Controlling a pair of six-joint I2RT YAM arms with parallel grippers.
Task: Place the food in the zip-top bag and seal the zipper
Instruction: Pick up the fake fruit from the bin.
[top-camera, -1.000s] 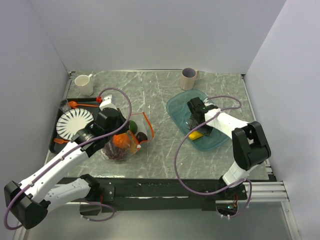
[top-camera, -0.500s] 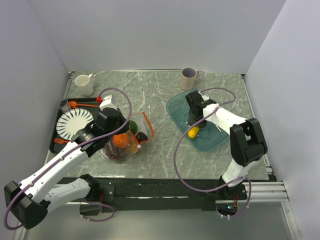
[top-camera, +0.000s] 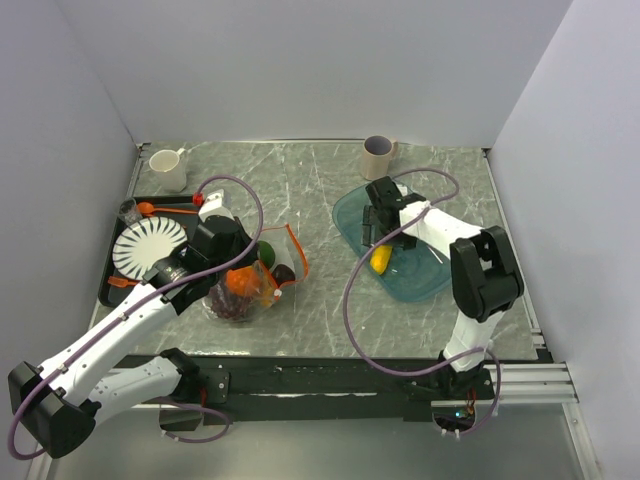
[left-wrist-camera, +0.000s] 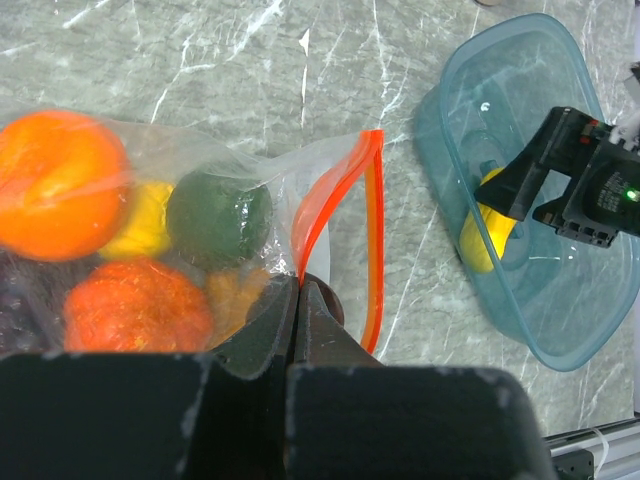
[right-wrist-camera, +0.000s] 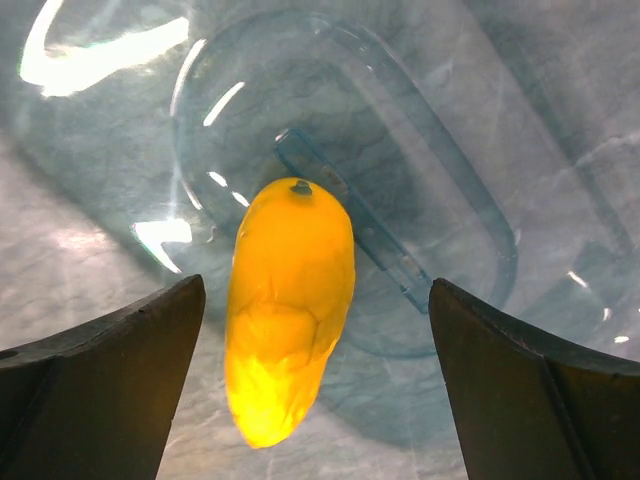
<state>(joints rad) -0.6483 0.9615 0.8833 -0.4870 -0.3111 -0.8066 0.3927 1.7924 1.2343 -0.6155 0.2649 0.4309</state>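
Observation:
The clear zip-top bag (top-camera: 250, 285) lies left of centre, its orange-red zipper strip (left-wrist-camera: 372, 235) gaping open toward the right. Inside it I see an orange (left-wrist-camera: 60, 180), a green avocado (left-wrist-camera: 217, 215), a yellow lemon (left-wrist-camera: 140, 222) and an orange-red fruit (left-wrist-camera: 135, 305). My left gripper (left-wrist-camera: 297, 290) is shut on the bag's mouth edge. A yellow banana-like piece (right-wrist-camera: 290, 305) lies in the teal bowl (top-camera: 425, 280). It also shows in the top view (top-camera: 381, 261). My right gripper (right-wrist-camera: 315, 390) is open just above it, one finger on each side, not touching.
A black tray (top-camera: 110, 285) at the left holds a striped white plate (top-camera: 148, 246) and an orange spoon (top-camera: 150, 209). A white mug (top-camera: 167, 170) stands at the back left. A grey cup (top-camera: 377, 157) stands behind the bowl.
My right gripper has moved back and left over the bowl, so the yellow piece now shows between its fingers. The left arm and bag have not moved.

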